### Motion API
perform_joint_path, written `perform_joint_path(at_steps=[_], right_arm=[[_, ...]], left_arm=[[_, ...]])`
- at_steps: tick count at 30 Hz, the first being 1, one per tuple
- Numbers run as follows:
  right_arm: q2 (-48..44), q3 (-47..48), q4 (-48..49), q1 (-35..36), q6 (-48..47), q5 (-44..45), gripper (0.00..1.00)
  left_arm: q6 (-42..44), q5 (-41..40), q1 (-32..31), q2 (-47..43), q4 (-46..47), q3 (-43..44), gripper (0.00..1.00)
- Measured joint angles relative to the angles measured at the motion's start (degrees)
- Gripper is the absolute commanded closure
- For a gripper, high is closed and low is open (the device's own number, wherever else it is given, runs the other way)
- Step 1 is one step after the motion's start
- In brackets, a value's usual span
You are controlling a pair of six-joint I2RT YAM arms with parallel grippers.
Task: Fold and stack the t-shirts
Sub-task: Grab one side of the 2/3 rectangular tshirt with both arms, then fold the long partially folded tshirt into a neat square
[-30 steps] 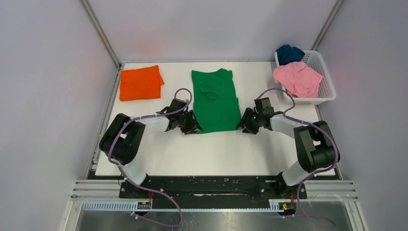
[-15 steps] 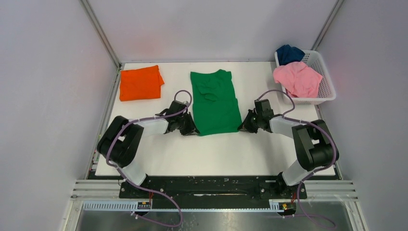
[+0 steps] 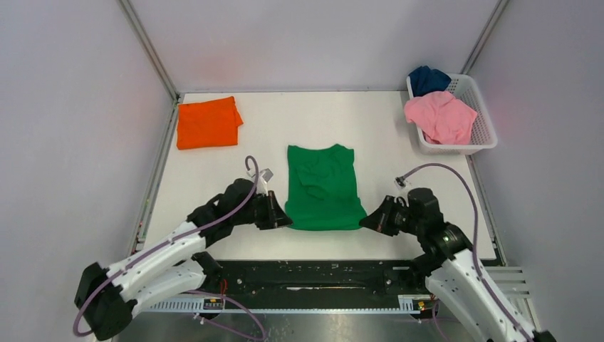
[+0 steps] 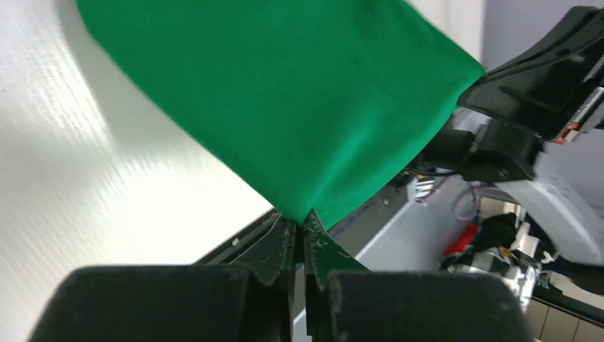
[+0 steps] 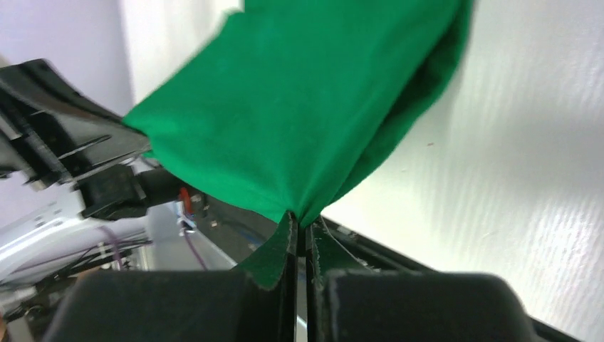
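The bright green t-shirt lies near the table's front edge, its near hem lifted between both grippers. My left gripper is shut on the shirt's near-left corner, seen pinched in the left wrist view. My right gripper is shut on the near-right corner, seen pinched in the right wrist view. The green cloth stretches taut between them. The orange t-shirt lies folded to a square at the back left. The pink t-shirt and the navy t-shirt sit in a basket.
A white basket stands at the back right corner. The white table has side walls left and right. A black rail runs along the near edge below the arms.
Both grippers have pulled the green t-shirt toward the near edge of the table, and both arms have drawn back. The shirt's far end has slid away from the back.
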Motion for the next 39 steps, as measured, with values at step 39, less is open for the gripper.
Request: perform_joint_path(at_steps=[39], right_arm=[[53.29, 36.46, 16.98, -15.37, 2.43, -7.85, 0.97]], left_arm=[[7.61, 11.43, 25.42, 44.81, 0.74, 38.88, 0.88]])
